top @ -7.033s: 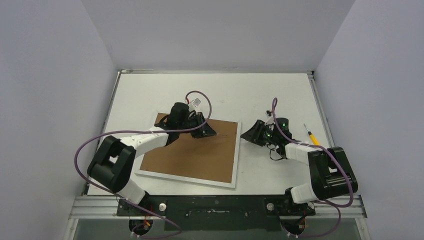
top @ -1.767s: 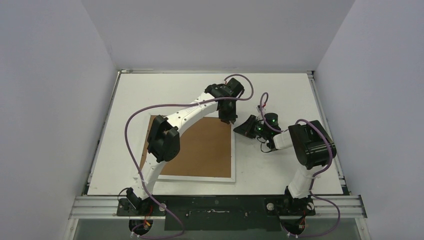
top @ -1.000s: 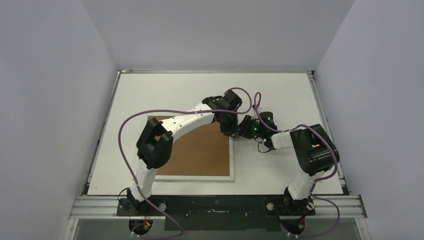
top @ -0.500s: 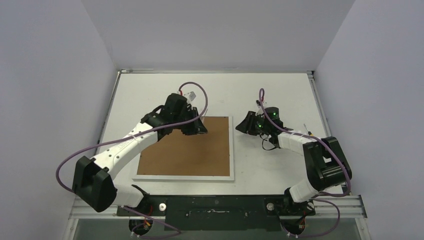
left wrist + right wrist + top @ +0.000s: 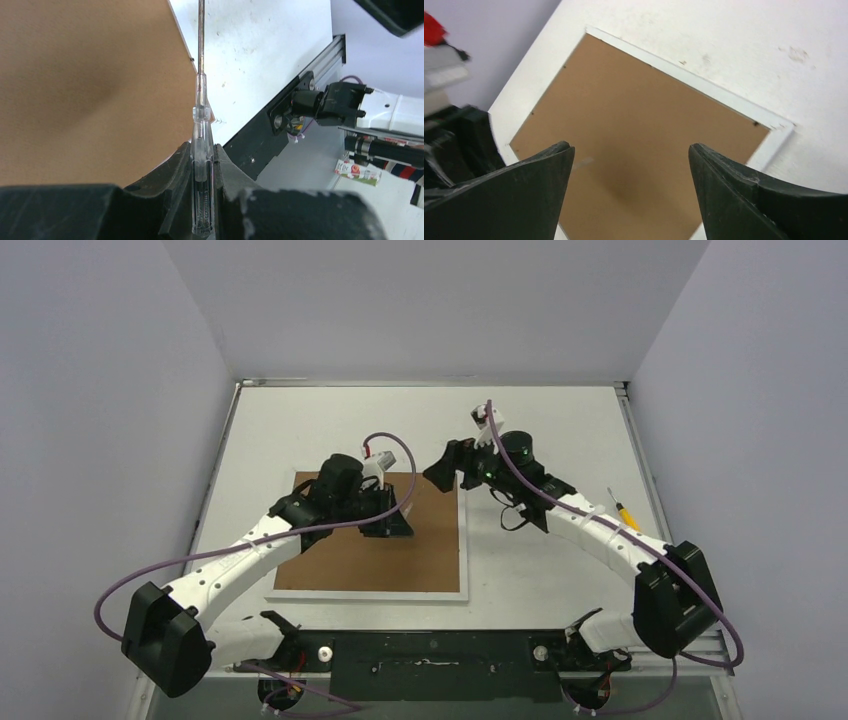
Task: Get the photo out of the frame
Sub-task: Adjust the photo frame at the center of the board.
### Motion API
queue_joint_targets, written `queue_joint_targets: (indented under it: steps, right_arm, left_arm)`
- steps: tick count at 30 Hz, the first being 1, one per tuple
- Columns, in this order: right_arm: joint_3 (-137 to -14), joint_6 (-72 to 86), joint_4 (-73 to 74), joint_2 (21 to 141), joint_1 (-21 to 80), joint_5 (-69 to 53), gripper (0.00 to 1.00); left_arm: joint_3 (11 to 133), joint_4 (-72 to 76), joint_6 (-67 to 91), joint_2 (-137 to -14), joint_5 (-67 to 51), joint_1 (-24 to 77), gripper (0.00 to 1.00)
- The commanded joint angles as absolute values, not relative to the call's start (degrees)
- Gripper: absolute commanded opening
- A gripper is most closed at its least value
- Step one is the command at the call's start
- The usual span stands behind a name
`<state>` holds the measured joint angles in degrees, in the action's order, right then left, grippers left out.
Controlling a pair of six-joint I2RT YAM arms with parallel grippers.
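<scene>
Progress: early, by my judgement; the frame (image 5: 463, 550) lies face down in the near half of the desk (image 5: 300, 430), left of centre, with nothing lifted out of it.
Done: no step of the task shows as finished.
Left to do: free the backing board (image 5: 340, 560), lift it off, then draw out the photo.
Frame contents: the brown backing board sits flush inside the white border and covers the whole opening; the photo is not in sight, presumably beneath it.
Left pincer (image 5: 202, 150): clenched on a clear-handled screwdriver (image 5: 201, 107), over the board's far half; shaft tip out of view.
Right edge of desk: a yellow-handled screwdriver (image 5: 620, 510) lying loose, well apart from the frame.
Right pincer (image 5: 631, 150): released, jaws wide, hovering above the frame's far right corner, touching nothing.
</scene>
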<state>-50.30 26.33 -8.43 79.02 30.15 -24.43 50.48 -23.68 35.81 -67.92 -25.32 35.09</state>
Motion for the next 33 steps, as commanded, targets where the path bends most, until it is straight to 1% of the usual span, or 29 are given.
queue_joint_targets:
  steps: [1,5,8,13,16,21,29,33]
  right_arm:
    - [-56.32,23.65,-4.31,79.48,36.76,-17.02,0.88]
    - [-58.99,21.29,-1.46,82.09,41.40,-15.22,0.85]
    - [-58.57,20.66,2.79,84.08,42.49,-13.42,0.77]
    - [-49.93,21.14,2.54,80.59,42.49,-14.98,0.62]
    - [-44.24,22.38,1.57,76.77,42.65,-17.49,0.56]
    - [-40.99,22.29,2.21,72.41,46.26,-18.03,0.53]
    - [-39.70,22.80,1.12,71.33,48.00,-17.78,0.52]
    - [-39.79,22.28,0.87,71.27,48.08,-18.32,0.52]
  left_arm:
    - [50.90,-20.41,33.62,-66.74,-27.55,38.00,0.00]
    - [53.55,-23.61,31.57,-67.80,-23.01,40.74,0.00]
    - [54.75,-24.87,30.70,-66.80,-20.88,40.93,0.00]
    - [55.37,-25.47,30.57,-64.34,-16.29,39.63,0.00]
    - [54.76,-23.91,30.99,-63.28,-15.94,38.85,0.00]
    - [54.53,-20.67,31.92,-63.94,-17.84,38.67,0.00]
    - [53.52,-14.82,34.86,-65.60,-22.52,38.66,0.00]
    - [52.34,-13.35,35.80,-65.53,-21.61,38.58,0.00]
